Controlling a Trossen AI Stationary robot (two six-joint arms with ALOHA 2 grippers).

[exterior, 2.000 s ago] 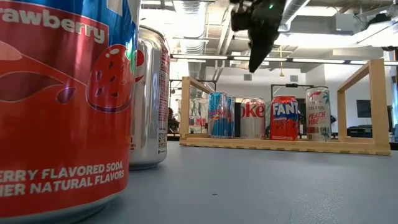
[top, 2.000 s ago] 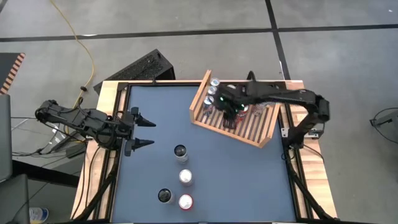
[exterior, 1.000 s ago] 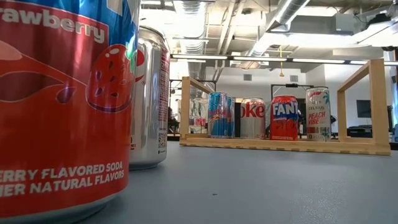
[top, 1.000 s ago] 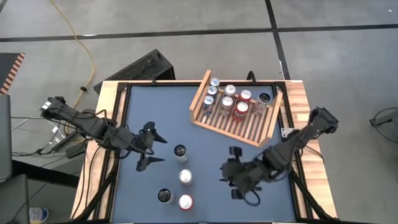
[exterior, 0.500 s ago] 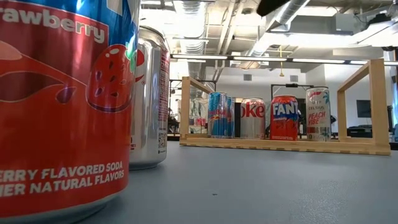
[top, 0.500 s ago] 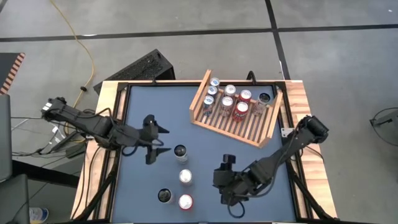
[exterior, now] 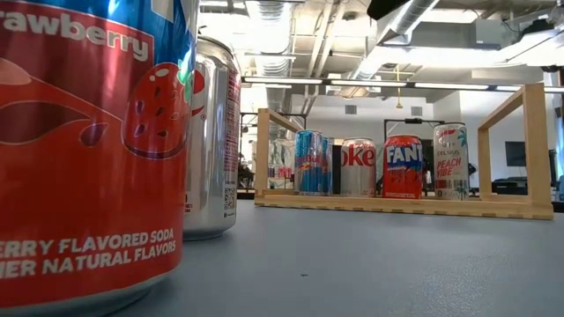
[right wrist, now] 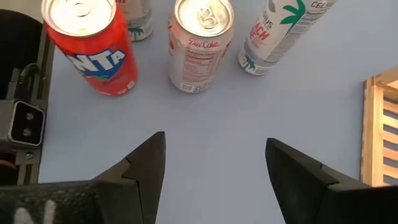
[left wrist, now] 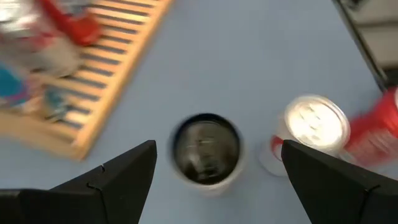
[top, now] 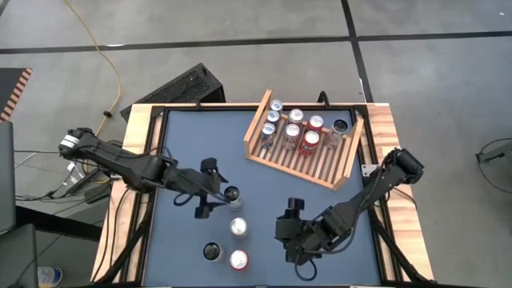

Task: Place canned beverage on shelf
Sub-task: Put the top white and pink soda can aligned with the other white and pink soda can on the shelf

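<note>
Four loose cans are seen on the table (top: 336, 216). The wide-spread left gripper (top: 214, 190) is held over the dark-topped can (top: 232, 194). The right gripper (top: 290, 236), spread and empty, is held away from the shelf (top: 302, 164).

**Cans close to the lens, a row on the far shelf**

A red strawberry soda can (exterior: 88, 150) fills the near left, with a silver can (exterior: 214, 141) just behind it on the grey bench (exterior: 370, 264). Farther back stands the wooden shelf (exterior: 405, 204), holding a blue can (exterior: 310, 163), a Coke can (exterior: 359, 167), an orange Fanta can (exterior: 403, 166) and a white Celsius can (exterior: 450, 161) upright in a row. A dark arm part (exterior: 388, 7) shows at the top edge.
</note>
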